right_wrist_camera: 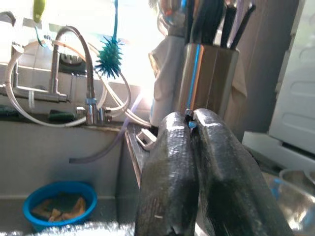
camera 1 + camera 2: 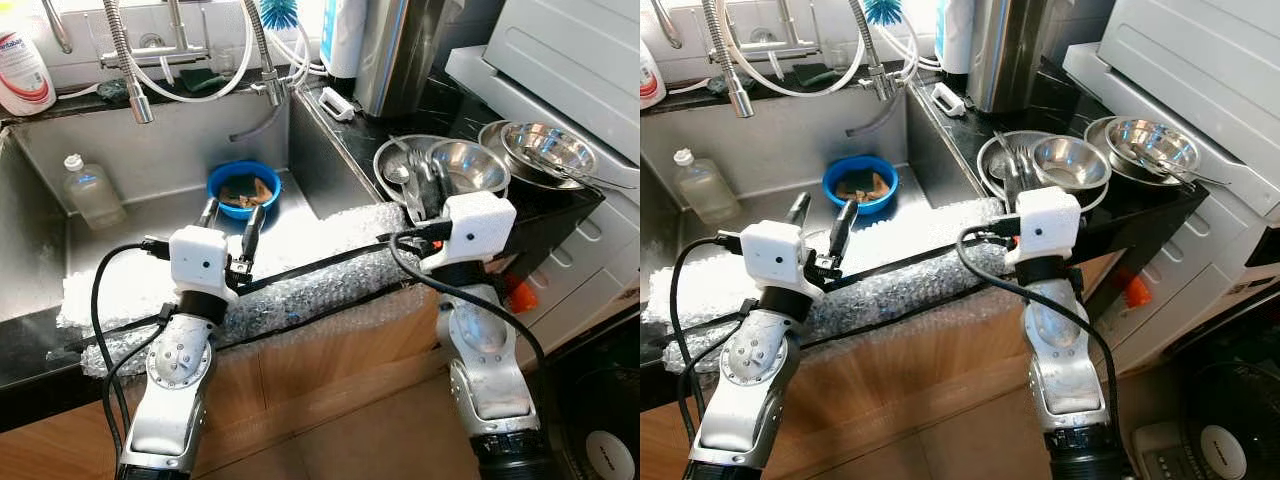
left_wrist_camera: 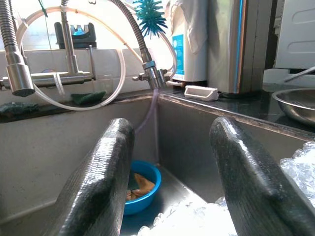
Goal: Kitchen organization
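Observation:
A blue bowl [image 2: 243, 188] with brown scraps in it sits at the back right of the steel sink [image 2: 150, 150]. My left gripper [image 2: 230, 218] hovers open over the sink's front edge, pointing at that bowl [image 3: 142, 187], with nothing between its fingers [image 3: 106, 167]. My right gripper [image 2: 420, 195] is shut and empty. It hangs above the dark counter at a steel plate [image 2: 392, 152] that holds cutlery. Two steel bowls [image 2: 468, 165] [image 2: 548, 147] stand just right of it. In the right wrist view the shut fingers [image 1: 172, 162] point toward a steel utensil holder [image 1: 206, 78].
Bubble wrap [image 2: 300, 282] lies along the sink's front edge. A clear plastic bottle [image 2: 92, 190] stands in the sink at left. Faucets with hoses [image 2: 135, 70], a teal brush [image 2: 278, 12] and a white appliance [image 2: 570, 60] at right ring the work area.

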